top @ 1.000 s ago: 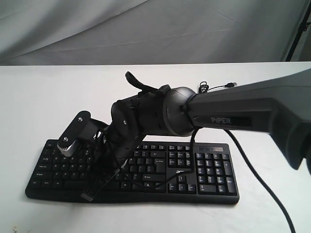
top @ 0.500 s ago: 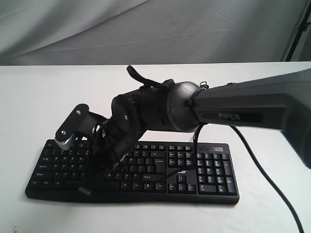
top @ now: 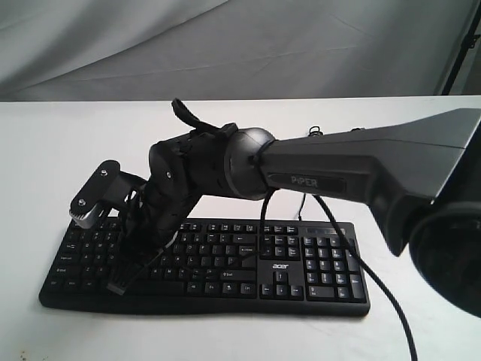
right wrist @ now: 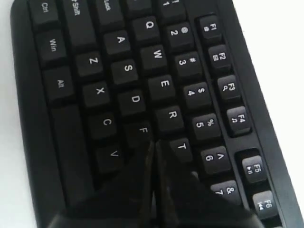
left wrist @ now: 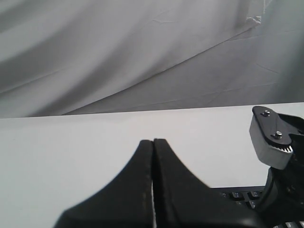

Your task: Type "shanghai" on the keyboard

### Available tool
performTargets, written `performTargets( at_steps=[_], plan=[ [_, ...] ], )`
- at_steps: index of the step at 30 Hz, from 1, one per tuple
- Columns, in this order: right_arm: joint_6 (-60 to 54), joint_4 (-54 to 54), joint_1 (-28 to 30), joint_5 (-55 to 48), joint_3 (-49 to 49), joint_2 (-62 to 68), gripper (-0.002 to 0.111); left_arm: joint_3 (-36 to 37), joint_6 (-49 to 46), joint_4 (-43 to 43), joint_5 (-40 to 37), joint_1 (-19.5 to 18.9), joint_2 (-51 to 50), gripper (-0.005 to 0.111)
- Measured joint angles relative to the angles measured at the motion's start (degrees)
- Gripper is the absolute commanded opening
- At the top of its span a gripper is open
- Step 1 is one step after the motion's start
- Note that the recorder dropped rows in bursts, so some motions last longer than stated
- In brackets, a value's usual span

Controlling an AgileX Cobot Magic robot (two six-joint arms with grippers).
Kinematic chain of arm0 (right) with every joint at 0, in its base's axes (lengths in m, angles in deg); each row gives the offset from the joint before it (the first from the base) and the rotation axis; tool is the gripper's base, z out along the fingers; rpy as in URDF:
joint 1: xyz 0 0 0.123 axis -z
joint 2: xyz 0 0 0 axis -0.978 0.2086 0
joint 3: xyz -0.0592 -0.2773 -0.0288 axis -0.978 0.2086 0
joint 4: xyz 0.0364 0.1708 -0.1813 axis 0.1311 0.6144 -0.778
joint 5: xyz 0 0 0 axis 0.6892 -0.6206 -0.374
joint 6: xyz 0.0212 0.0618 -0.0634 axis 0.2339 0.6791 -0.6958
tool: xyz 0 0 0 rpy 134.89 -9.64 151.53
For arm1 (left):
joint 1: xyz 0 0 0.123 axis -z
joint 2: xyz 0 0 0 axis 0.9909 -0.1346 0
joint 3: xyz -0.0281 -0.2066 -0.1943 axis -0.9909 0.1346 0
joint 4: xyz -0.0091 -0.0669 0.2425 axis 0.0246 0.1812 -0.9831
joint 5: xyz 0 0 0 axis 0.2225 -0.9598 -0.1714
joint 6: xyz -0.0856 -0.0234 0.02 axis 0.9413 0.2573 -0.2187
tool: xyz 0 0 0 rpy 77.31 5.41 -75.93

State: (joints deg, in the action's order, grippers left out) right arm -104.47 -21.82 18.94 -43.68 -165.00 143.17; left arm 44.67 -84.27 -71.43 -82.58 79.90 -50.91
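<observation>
Matt black plastic keyboard (top: 225, 265)

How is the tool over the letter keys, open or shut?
Shut. In the right wrist view the right tool shows only a thin seam between its two halves, above the keyboard.

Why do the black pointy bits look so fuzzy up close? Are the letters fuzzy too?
Right wrist view: the right gripper sits close to the lens and blurs into a dark shape; the keyboard letters are slightly soft but readable. Left wrist view: the left gripper is likewise dark and soft-edged. Exterior view: even light, only faint shadows on the table.
</observation>
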Motion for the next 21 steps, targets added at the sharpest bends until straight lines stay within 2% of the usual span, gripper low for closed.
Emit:
performTargets(
  at_steps=[21],
  plan=[
    [-0.2,0.2,0.0,-0.2,-0.3,1.2,0.000,0.0,0.0,0.0,0.0,0.0,0.0,0.000]
  ],
)
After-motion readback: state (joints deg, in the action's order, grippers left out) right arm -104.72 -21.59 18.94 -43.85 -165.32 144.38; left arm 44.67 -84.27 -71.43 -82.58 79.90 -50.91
